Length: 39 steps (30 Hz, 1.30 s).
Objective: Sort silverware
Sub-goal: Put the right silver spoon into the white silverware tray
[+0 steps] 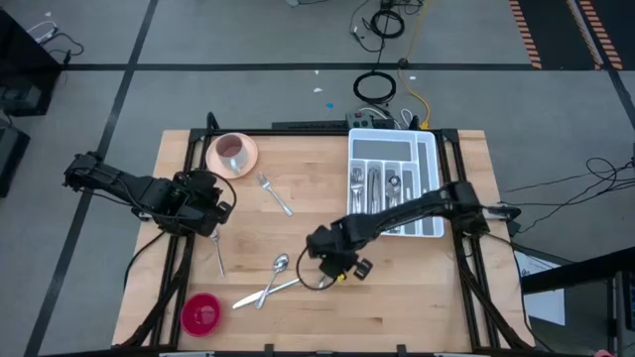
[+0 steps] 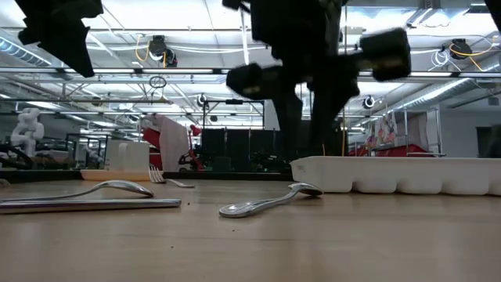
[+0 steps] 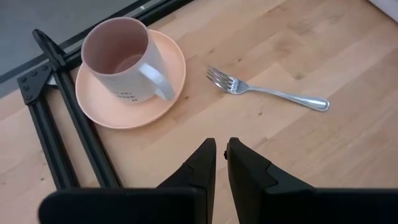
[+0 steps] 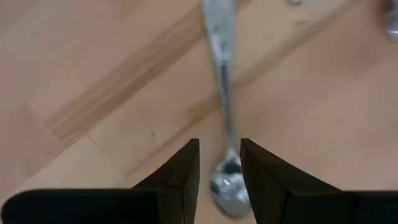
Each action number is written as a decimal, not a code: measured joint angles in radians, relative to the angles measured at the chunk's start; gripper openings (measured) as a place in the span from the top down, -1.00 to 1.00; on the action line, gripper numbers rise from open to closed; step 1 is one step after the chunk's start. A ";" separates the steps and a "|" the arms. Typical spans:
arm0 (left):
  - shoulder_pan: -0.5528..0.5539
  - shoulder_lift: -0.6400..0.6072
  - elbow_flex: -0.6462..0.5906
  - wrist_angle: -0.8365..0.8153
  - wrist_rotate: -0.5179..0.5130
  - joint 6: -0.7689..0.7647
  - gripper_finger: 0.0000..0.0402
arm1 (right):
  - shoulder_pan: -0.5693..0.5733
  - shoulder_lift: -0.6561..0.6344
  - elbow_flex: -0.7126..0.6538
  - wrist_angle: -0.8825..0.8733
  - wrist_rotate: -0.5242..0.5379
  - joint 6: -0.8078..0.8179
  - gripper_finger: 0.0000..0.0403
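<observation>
My right gripper (image 1: pixel 332 266) (image 4: pixel 219 148) hangs open over the table's middle, pointing steeply down. A spoon (image 4: pixel 222 93) (image 2: pixel 266 205) lies on the wood below it and shows through the gap between the fingers, untouched. Left of it, a second spoon (image 1: pixel 279 268) lies across a knife (image 1: pixel 266 294). A fork (image 1: pixel 273 192) (image 3: pixel 267 92) lies farther back, and one more piece (image 1: pixel 218 256) at the left. My left gripper (image 1: pixel 216 206) (image 3: pixel 222 149) waits above the table's left side, fingers nearly together and holding nothing.
The white compartmented tray (image 1: pixel 429 171) stands at the far right with several pieces in it. A pink cup on its saucer (image 1: pixel 233 152) (image 3: pixel 127 68) stands at the far left. A red round thing (image 1: pixel 201 312) lies near the front left corner.
</observation>
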 joint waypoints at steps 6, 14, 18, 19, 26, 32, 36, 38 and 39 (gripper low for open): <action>0.000 0.000 0.000 0.000 0.006 0.022 0.76 | 0.024 0.076 0.000 0.059 0.012 0.007 0.48; 0.000 0.000 0.000 0.000 0.007 0.021 0.76 | 0.009 0.148 0.006 0.059 0.077 0.008 0.48; 0.000 0.000 0.000 0.000 0.010 0.021 0.76 | 0.002 0.167 0.008 0.017 0.077 0.004 0.59; 0.000 0.000 0.000 0.000 0.010 0.021 0.76 | 0.002 0.168 0.008 0.011 0.075 0.007 0.68; 0.000 0.000 0.000 0.000 0.010 0.021 0.76 | 0.003 0.170 0.005 0.027 0.078 0.083 0.98; 0.000 0.001 0.000 0.001 0.008 0.020 0.76 | 0.035 0.156 0.062 0.030 0.194 0.153 0.99; 0.000 0.001 0.000 0.007 -0.002 0.020 0.76 | 0.046 0.133 0.131 0.058 0.419 0.162 1.00; 0.000 0.004 0.000 0.010 -0.002 0.020 0.76 | 0.051 0.121 0.155 0.082 0.529 0.162 1.00; 0.000 0.007 0.000 0.011 -0.003 0.020 0.76 | 0.051 0.112 0.159 0.097 0.571 0.163 1.00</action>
